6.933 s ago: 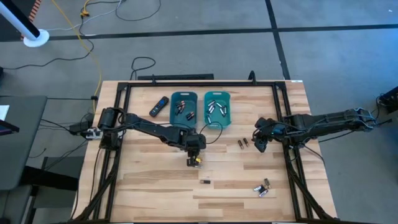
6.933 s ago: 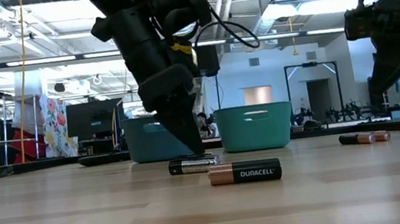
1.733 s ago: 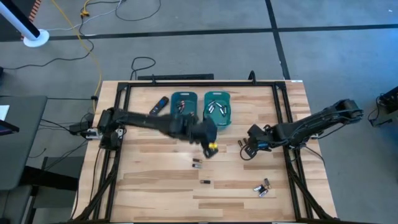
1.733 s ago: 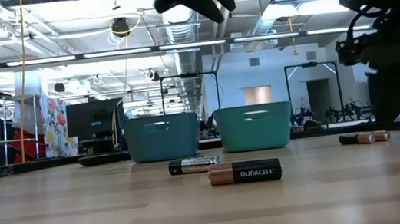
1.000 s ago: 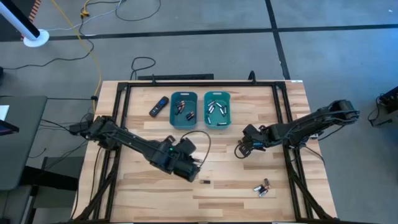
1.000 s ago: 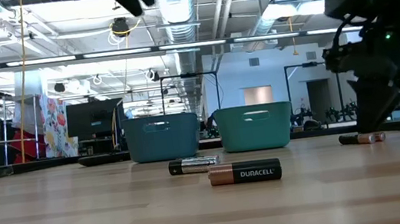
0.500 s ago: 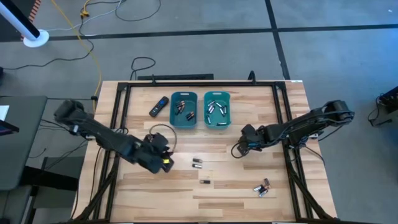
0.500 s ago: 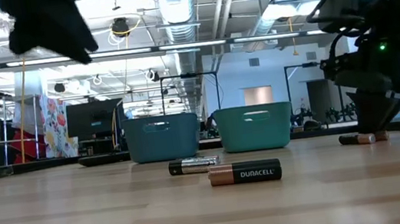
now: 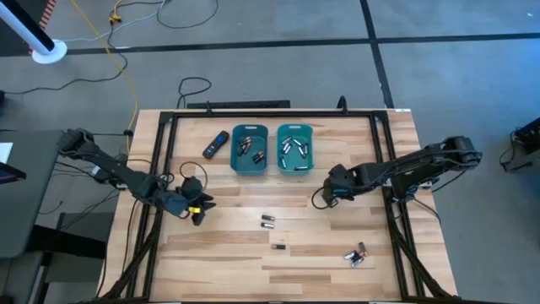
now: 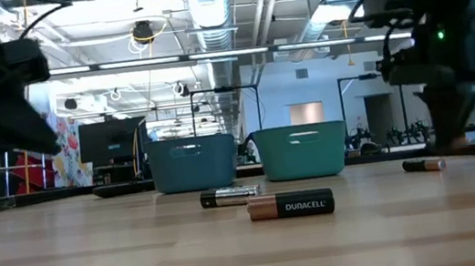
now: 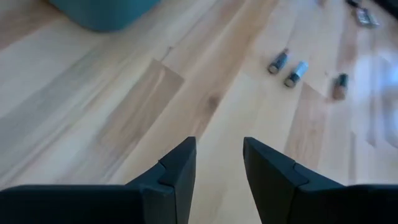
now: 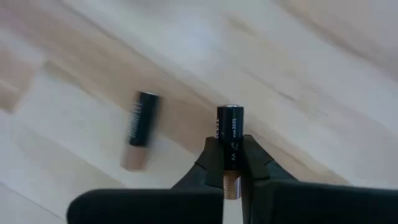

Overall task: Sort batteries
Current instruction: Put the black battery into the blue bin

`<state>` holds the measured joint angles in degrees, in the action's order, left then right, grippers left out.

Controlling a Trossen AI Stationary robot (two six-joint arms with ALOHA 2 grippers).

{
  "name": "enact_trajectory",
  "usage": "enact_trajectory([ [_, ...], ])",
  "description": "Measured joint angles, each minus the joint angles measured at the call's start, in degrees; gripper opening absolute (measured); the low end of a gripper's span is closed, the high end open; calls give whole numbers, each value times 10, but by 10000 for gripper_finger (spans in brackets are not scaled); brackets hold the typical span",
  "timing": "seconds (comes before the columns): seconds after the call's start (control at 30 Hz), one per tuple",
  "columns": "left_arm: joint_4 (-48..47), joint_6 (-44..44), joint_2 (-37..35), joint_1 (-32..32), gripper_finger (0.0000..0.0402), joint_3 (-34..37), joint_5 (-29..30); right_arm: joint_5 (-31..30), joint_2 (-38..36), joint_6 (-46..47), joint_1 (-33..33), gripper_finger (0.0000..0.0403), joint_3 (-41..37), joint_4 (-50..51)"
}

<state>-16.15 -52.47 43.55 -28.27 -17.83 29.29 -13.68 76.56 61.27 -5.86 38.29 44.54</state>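
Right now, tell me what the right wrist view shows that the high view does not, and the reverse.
Only the right wrist view shows the right hand shut on a dark battery, with a second battery lying loose on the wood beside it. Only the high view shows the two teal bins, the remote, the left hand and loose batteries near the table's front. Both show the right hand and the wooden table.

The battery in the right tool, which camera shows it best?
The right wrist view: the battery stands pinched in the right tool, dark with a copper end. In the high view the arm hides it; the low view does not show it clearly.
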Motion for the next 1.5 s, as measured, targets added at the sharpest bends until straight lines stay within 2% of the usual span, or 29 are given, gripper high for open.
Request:
enact_trajectory([
  [0.13,-25,37,-77,0,128,32,-17,-6,0,-13,12,13,82,87],
  [0.27,-82,62,-145,0,128,48,-8,-15,8,-52,35,12,176,91],
  [0.4,-126,64,-203,0,128,55,-4,-36,53,-114,67,12,284,91],
  [0.63,-144,63,-256,0,128,56,-2,-38,207,-255,125,12,497,89],
  [0.8,-143,62,-261,0,128,56,-2,4,346,-347,162,11,661,90],
  [0.97,-143,37,-261,0,128,56,-2,38,476,-389,187,5,798,92],
  [1.1,-143,17,-261,0,128,56,-2,63,557,-407,200,1,867,96],
  [1.23,-143,16,-261,0,128,56,-4,76,605,-404,203,0,910,112],
  [1.5,-141,16,-261,0,128,56,-4,77,617,-408,202,1,923,117],
])
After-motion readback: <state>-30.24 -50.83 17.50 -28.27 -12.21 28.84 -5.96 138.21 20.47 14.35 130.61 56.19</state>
